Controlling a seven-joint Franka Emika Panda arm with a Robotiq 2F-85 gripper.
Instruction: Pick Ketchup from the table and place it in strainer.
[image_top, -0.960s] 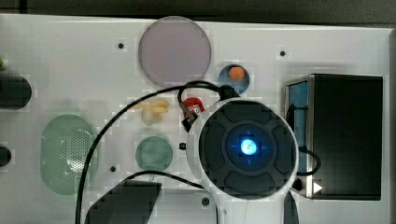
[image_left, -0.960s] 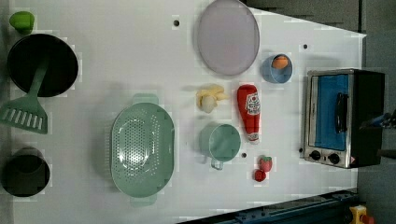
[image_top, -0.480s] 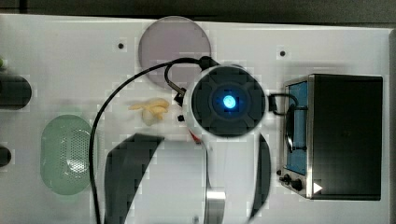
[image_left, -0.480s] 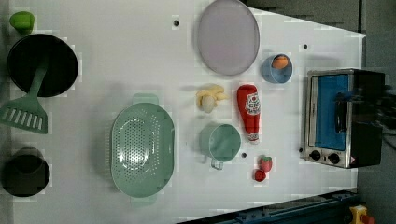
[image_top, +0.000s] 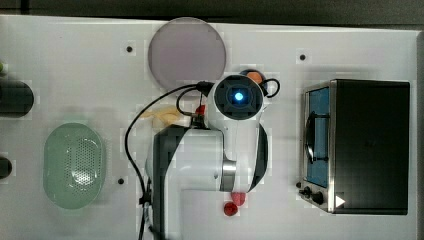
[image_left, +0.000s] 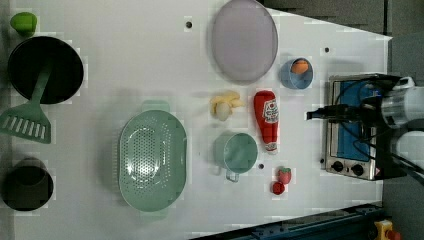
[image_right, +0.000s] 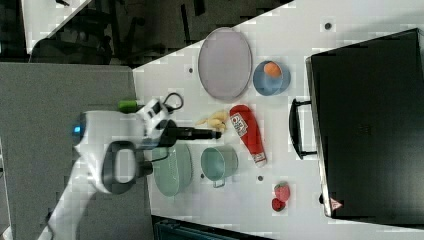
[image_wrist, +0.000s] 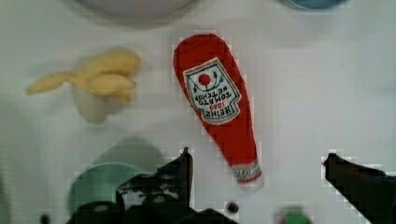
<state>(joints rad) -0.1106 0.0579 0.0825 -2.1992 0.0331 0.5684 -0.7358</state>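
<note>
The strainer (image_left: 152, 160) at the left view's lower left is seen empty; an orange ball lies in the blue bowl (image_left: 296, 73). The Ketchup (image_left: 266, 119) lies on the table (image_left: 125, 60), mid-frame. The gripper (image_wrist: 257, 163) is spread wide. In the top view the bottle is mostly hidden by the arm.

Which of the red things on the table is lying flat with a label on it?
The ketchup bottle, long and white-labelled, lying beside the green cup. The two small strawberries are round and unlabelled.

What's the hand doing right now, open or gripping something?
Hand: open and holding nothing, fingers spread wide above the ketchup bottle, which lies flat on the table.
</note>
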